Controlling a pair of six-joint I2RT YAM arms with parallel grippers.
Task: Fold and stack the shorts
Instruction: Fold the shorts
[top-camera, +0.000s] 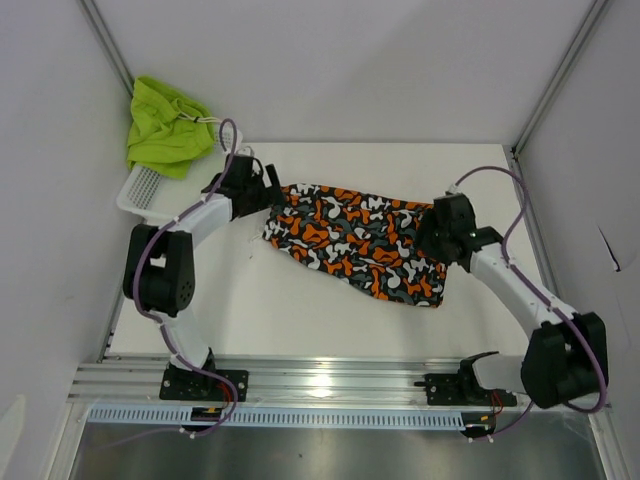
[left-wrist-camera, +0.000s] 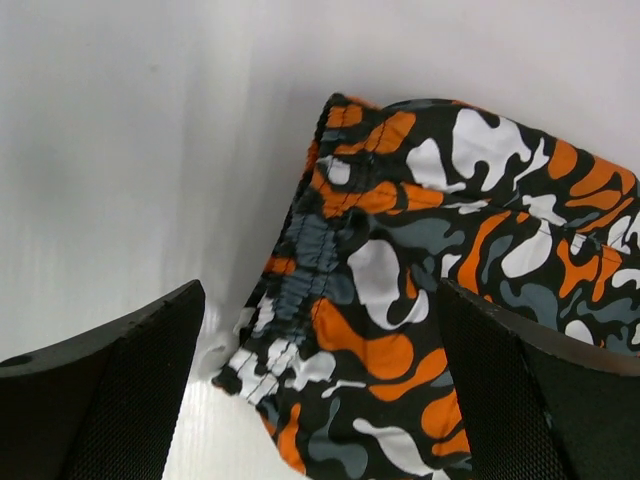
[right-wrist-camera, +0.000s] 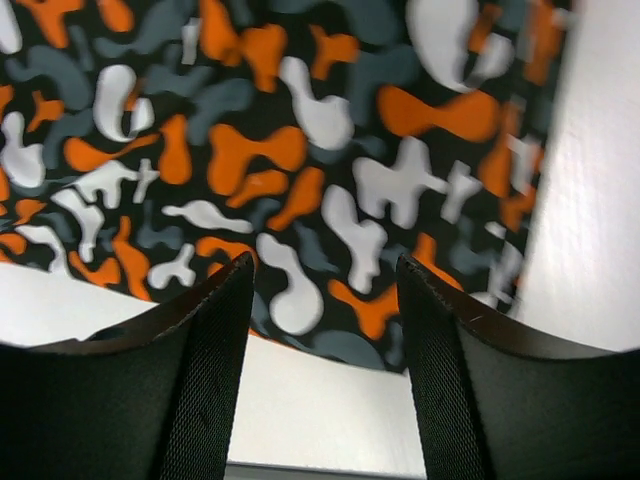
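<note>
The camo shorts (top-camera: 355, 242) lie spread flat across the middle of the table, printed in orange, black, grey and white. My left gripper (top-camera: 268, 190) hovers over their left end, wide open with the waistband corner (left-wrist-camera: 300, 300) below the gap. At the right end my right gripper (top-camera: 432, 228) is open just above the cloth (right-wrist-camera: 300, 150), holding nothing. The lime green shorts (top-camera: 168, 125) sit bunched on the white mesh basket (top-camera: 140, 190) at the far left.
The white table (top-camera: 300, 310) has a metal rail along its near edge (top-camera: 330, 380). Grey walls and frame posts close in the left, back and right sides.
</note>
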